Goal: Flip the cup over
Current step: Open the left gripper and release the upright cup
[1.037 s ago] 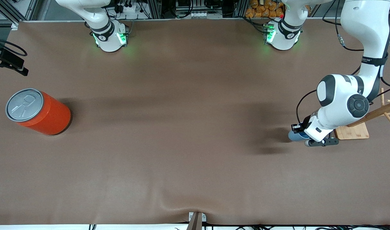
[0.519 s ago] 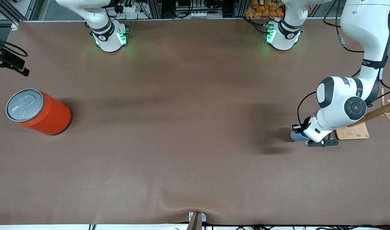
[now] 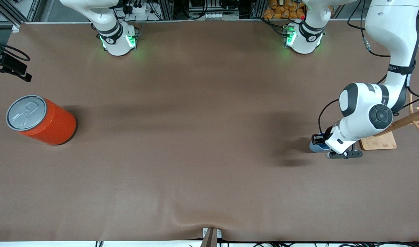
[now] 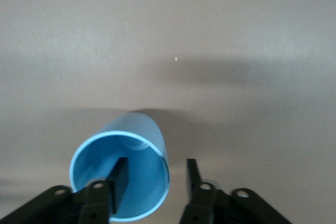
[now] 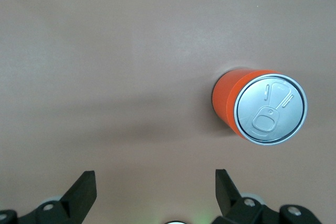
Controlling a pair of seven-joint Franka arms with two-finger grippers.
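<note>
**a:** the cup [image 4: 131, 150] stands mouth-up on the table [image 3: 209, 137], out at about 3 o'clock in the front view. the left gripper [image 4: 156, 162] is right over it, one finger down inside and the other outside. the wall is between them, but they're apart and not pinching it.

**b:** so the flip looks done. the risk is the exit imo. if that arm pulls away sideways instead of straight up, the inside finger hooks the rim. a light little tumbler like that would probably just tip or skid.

**a:** yep, and the wooden stand [image 3: 377, 141] is near, at the cup's 3 o'clock, so a shove that way could knock into it.

**b:** and the other arm?

**a:** it's just waiting. the right gripper [image 5: 155, 174] is spread wide with nothing in it, up over the 9 o'clock end where the orange can [image 5: 268, 109] is.
</note>
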